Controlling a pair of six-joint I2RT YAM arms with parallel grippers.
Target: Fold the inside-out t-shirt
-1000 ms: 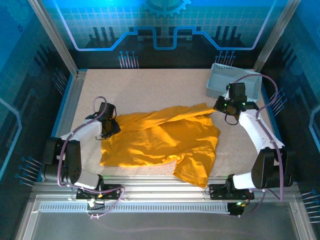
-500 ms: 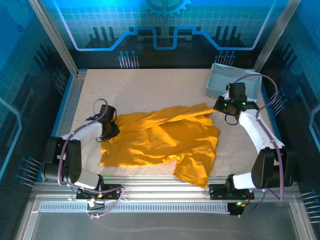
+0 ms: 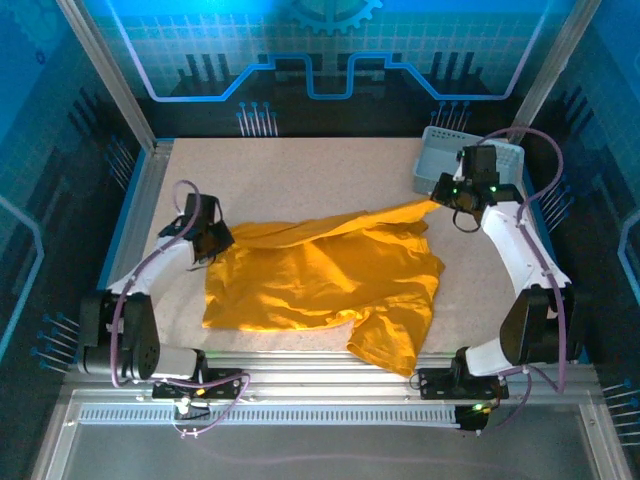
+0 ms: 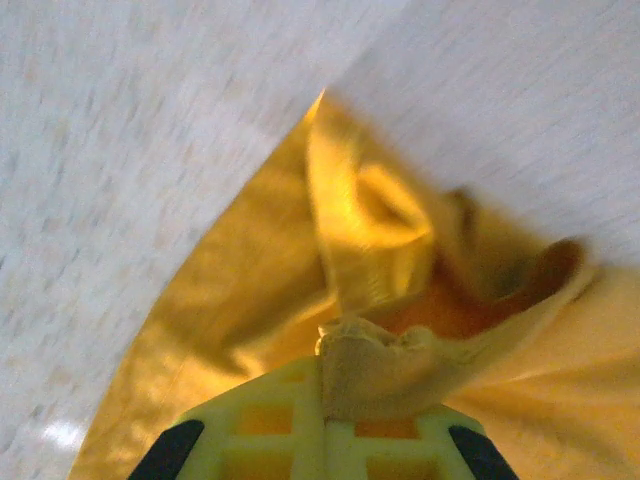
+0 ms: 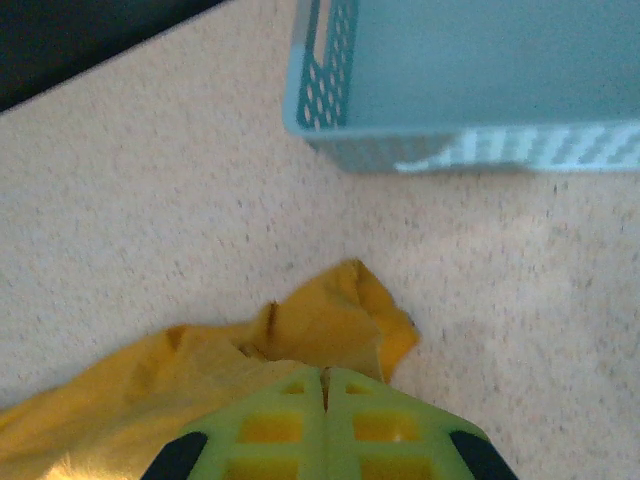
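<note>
From above, the mustard t-shirt (image 3: 320, 285) lies spread and rumpled across the middle of the table (image 3: 290, 175). The left gripper (image 3: 212, 245) is at its left edge and the right gripper (image 3: 440, 200) at its far right corner. The grey basket (image 3: 432, 150) stands at the far right, partly behind the right arm, so its contents are hard to judge here.

In the left wrist view, the jaws are clamped on a bunched fold of yellow fabric.

In the right wrist view, the jaws are pressed together over the shirt's corner. The basket is just beyond, apart from the cloth, and the visible part of its inside is plain floor.
</note>
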